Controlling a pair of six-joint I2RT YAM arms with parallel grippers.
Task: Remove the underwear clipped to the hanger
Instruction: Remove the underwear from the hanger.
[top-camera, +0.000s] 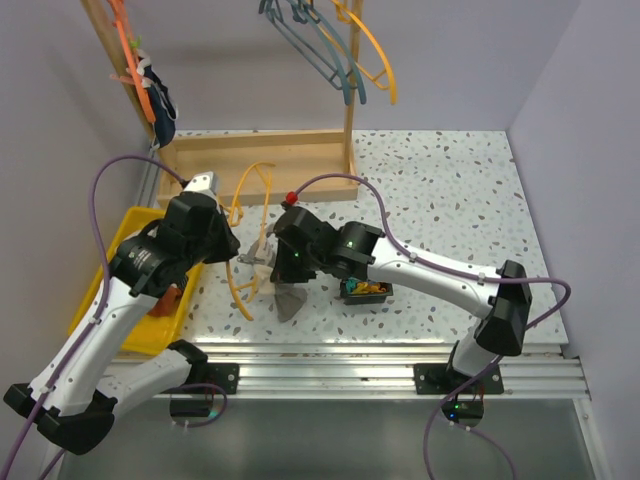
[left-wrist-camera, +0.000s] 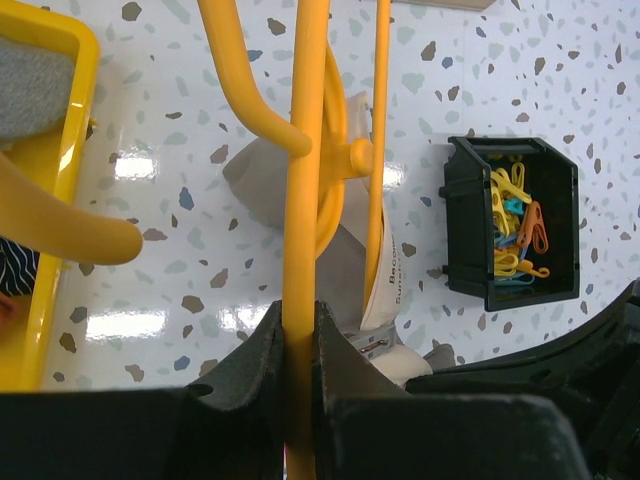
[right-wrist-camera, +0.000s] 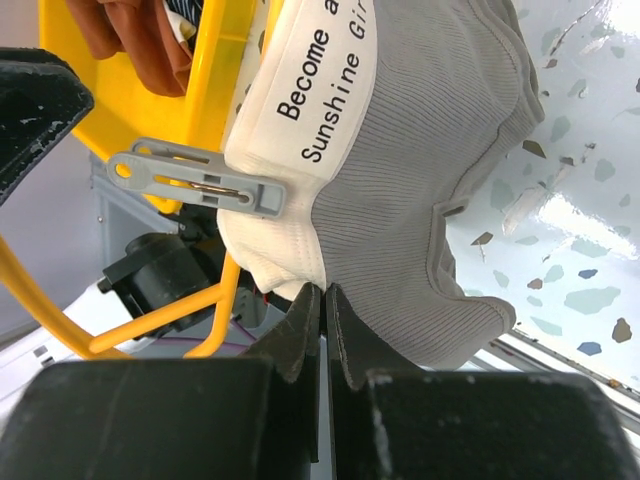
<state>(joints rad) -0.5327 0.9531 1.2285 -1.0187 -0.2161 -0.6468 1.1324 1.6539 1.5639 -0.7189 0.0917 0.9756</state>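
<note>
Hanger (left-wrist-camera: 305, 200): clamped in left gripper (left-wrist-camera: 300, 330), braced against the coming pull.
Underwear (right-wrist-camera: 420, 150): grey; right gripper (right-wrist-camera: 323, 292) pinched shut on waistband near clip (right-wrist-camera: 195, 180).

Your left gripper (left-wrist-camera: 300, 320) holds the hanger (top-camera: 245, 225) over the middle of the table (top-camera: 450, 190), with the underwear (right-wrist-camera: 420, 150) pinned to it by a clip (right-wrist-camera: 195, 180) and your right gripper (right-wrist-camera: 325, 300) at the cloth's edge. The bin of clips (top-camera: 365, 291) stands just right of the underwear, and the tray (top-camera: 125, 225) lies at the table's left edge with more underwear in it. Behind them stands the rack (top-camera: 250, 155).
</note>
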